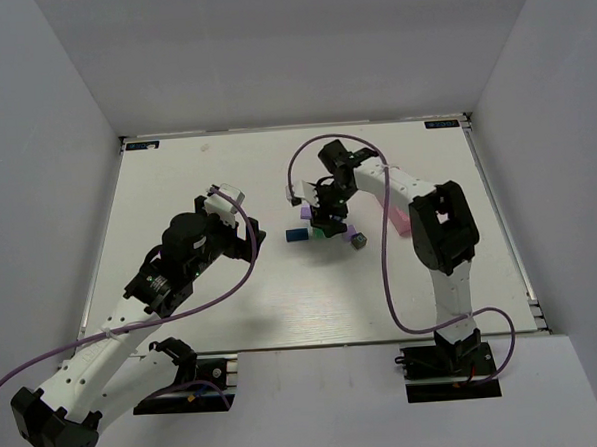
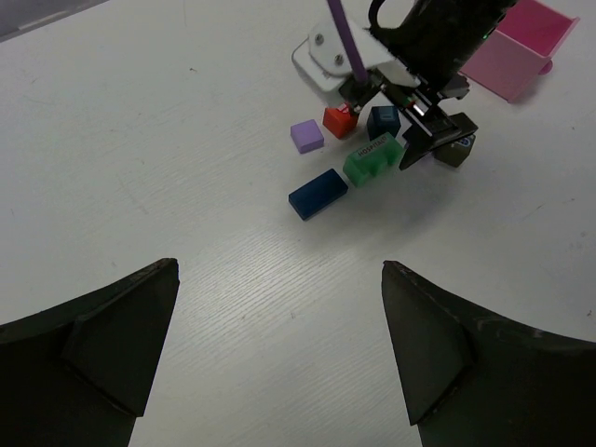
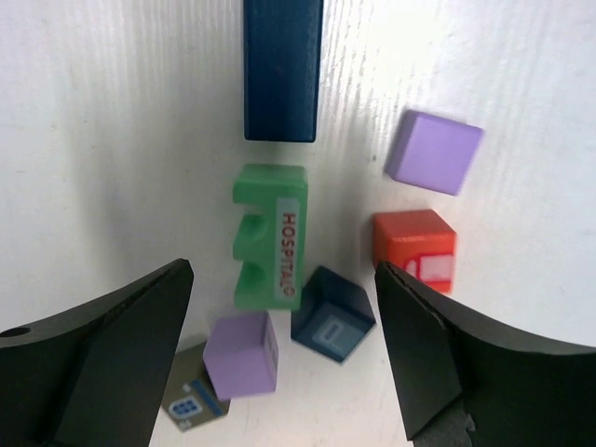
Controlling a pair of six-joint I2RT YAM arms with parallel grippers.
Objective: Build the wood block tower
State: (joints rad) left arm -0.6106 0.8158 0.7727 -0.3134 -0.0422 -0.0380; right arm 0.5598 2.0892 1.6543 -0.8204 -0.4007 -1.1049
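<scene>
The wood block tower is a loose cluster of blocks on the white table. In the right wrist view I see a long blue block [image 3: 282, 65], a green block marked HOSPITAL [image 3: 270, 233], a purple cube [image 3: 434, 151], a red-orange cube [image 3: 415, 247] and a dark blue cube [image 3: 332, 313]. A second purple cube [image 3: 242, 354] sits over part of a dark grey block [image 3: 189, 402]. My right gripper [image 3: 283, 270] hangs open just above the cluster, holding nothing. My left gripper [image 2: 279, 270] stands open over bare table, well short of the blocks [image 2: 371, 160].
A pink rectangular tray [image 1: 396, 218] stands right of the cluster, partly behind the right arm; it also shows as the pink tray [image 2: 521, 47] in the left wrist view. The right arm's purple cable [image 1: 387, 279] loops over the table. Grey walls enclose the table.
</scene>
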